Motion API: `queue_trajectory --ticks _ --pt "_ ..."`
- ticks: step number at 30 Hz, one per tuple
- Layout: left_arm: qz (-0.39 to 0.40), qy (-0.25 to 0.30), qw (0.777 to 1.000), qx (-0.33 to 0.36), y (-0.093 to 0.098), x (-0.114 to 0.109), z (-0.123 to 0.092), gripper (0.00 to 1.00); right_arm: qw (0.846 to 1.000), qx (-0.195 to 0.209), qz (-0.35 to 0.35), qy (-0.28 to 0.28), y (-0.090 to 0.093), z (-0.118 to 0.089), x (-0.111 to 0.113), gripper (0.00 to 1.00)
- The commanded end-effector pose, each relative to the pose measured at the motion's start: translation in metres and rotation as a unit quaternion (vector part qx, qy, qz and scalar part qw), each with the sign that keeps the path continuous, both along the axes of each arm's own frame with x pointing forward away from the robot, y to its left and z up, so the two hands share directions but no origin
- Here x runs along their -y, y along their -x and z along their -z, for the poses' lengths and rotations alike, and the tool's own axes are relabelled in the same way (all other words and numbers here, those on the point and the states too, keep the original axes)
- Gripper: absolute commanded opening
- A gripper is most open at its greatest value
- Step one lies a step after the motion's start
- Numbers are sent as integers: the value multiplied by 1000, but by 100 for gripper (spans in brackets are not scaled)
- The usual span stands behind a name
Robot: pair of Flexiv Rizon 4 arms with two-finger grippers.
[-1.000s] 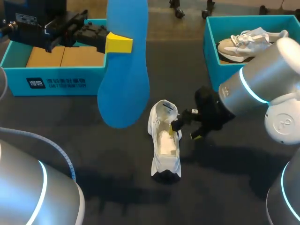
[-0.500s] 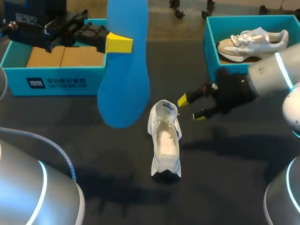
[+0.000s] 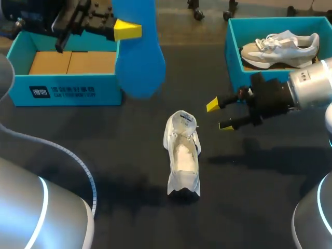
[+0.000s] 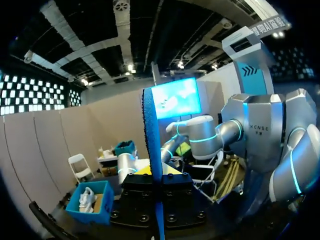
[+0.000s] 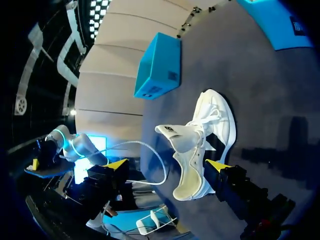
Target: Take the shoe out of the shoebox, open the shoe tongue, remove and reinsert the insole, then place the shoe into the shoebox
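Note:
The white shoe (image 3: 182,155) stands on the dark table with its tongue pulled up and its inside showing; it also shows ahead of the right gripper (image 5: 200,145). My left gripper (image 3: 122,30), high over the far left, is shut on the blue insole (image 3: 137,52), which hangs down from it. In the left wrist view the insole (image 4: 151,140) is edge-on between the fingers. My right gripper (image 3: 220,115) hovers open to the right of the shoe's tongue, apart from it, with nothing between its fingers (image 5: 116,164).
An open teal shoebox (image 3: 67,88) with a brown cardboard floor stands at the far left. A second teal shoebox (image 3: 233,62) at the far right holds a grey-and-white shoe (image 3: 282,46). The right arm lies just in front of that box.
My right gripper has drawn back from the shoe's opening toward the right, staying open. My left arm has carried the insole a little farther back.

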State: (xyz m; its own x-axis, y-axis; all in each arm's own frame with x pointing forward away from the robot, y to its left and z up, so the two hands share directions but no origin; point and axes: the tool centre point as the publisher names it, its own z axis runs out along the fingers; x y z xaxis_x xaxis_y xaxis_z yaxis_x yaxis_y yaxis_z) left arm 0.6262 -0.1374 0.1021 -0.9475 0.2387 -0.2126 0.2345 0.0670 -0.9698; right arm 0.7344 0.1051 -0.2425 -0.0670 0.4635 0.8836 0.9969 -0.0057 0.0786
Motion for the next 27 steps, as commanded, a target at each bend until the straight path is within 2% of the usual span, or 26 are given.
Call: queue_trajectory --ticks 1,5,8,10,14,15,16,17,19,27 --pt "103 25 954 281 -22 8 -7 0 1000 0 1 1 0 0 -1 100" --pt "103 25 954 281 -22 8 -7 0 1000 0 1 1 0 0 -1 100" --pt "103 25 954 281 -22 8 -7 0 1000 3 18 -8 -10 -11 3 100" --pt "104 32 927 359 -18 4 -1 0 999 12 34 -17 -16 -27 9 100" --pt "104 54 900 421 -24 2 15 0 998 22 47 -27 -24 -50 18 100" --pt "90 63 871 479 -25 2 23 0 997 33 42 -50 -25 -58 19 100" --pt "91 82 854 505 -26 2 29 0 997 38 41 -61 -27 -63 20 100" --pt "85 116 825 546 -27 0 35 0 996 42 34 -71 -28 -67 21 100" --pt "85 116 825 546 -27 0 35 0 995 38 16 -88 -29 -72 21 100" --pt "85 116 825 546 -27 0 35 0 995 38 16 -88 -29 -72 21 100"
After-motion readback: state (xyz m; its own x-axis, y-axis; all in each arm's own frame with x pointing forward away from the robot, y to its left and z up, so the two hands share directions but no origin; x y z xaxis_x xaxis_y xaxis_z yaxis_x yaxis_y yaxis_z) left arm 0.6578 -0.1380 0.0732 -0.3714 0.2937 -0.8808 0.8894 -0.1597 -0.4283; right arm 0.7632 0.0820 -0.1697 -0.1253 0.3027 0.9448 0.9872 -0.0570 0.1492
